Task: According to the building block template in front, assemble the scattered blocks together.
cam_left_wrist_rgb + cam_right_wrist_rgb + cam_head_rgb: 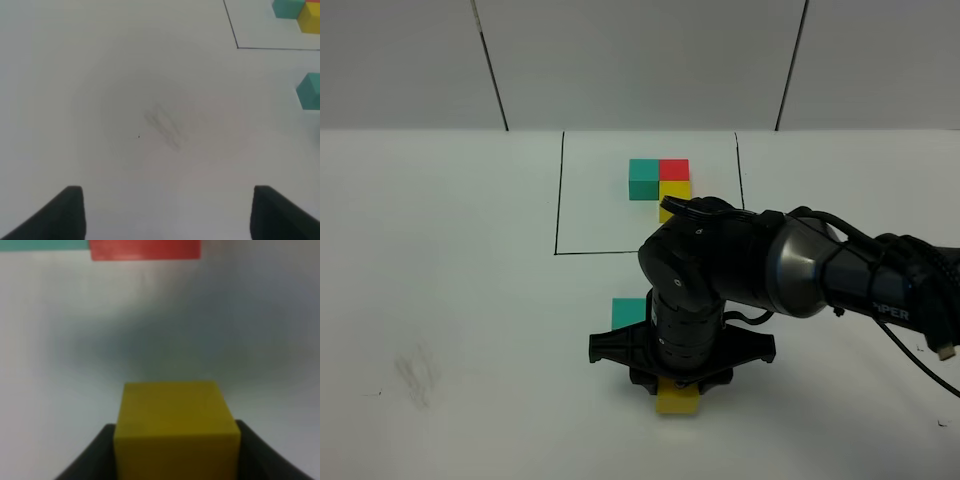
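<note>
white table point(440, 300) with template point(658, 180) and teal cube point(628, 311)

Bright, even, diffuse light; no glare. Exterior view sharp. Right wrist view blurred: yellow block point(176, 427) soft-edged, grey shadow mid-frame. Left wrist view hazy.

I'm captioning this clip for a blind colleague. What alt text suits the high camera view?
A black robot arm reaches in from the right across a white table, its gripper closed on a yellow cube. A loose teal cube sits close by; farther back, a teal-red-yellow cube cluster lies inside a black outline.
</note>
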### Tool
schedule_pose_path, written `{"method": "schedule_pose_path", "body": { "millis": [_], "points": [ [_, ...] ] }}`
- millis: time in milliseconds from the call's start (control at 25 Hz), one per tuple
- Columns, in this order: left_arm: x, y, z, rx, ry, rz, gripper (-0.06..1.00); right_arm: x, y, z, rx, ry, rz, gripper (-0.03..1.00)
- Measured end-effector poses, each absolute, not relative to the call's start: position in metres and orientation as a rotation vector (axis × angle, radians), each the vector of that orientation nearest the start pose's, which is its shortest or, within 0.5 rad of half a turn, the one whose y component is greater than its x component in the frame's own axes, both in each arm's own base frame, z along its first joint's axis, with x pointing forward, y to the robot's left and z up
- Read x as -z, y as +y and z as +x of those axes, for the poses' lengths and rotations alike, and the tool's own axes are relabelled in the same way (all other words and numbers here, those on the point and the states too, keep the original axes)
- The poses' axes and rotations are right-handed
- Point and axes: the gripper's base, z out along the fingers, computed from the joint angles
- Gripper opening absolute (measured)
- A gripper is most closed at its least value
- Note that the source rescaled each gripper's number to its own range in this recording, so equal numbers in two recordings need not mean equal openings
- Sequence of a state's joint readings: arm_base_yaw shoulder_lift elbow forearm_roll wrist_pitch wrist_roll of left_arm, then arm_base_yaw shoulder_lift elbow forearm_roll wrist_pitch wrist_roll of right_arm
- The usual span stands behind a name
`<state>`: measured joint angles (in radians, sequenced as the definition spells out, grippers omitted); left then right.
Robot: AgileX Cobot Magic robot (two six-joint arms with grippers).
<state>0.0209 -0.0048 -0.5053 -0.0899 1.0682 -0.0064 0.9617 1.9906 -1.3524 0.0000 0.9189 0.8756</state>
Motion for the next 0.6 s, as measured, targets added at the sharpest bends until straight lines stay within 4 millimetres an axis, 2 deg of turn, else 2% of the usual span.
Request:
{"method": "schedule_pose_path", "body": {
  "millis": [600],
  "points": [
    [-0.2784, -0.0073, -0.0066, 0.094, 2.040, -0.016, 0.55, -0.1571, 0.3264, 0.2300, -0.234, 2.980, -0.156, 0.22]
  ]
}}
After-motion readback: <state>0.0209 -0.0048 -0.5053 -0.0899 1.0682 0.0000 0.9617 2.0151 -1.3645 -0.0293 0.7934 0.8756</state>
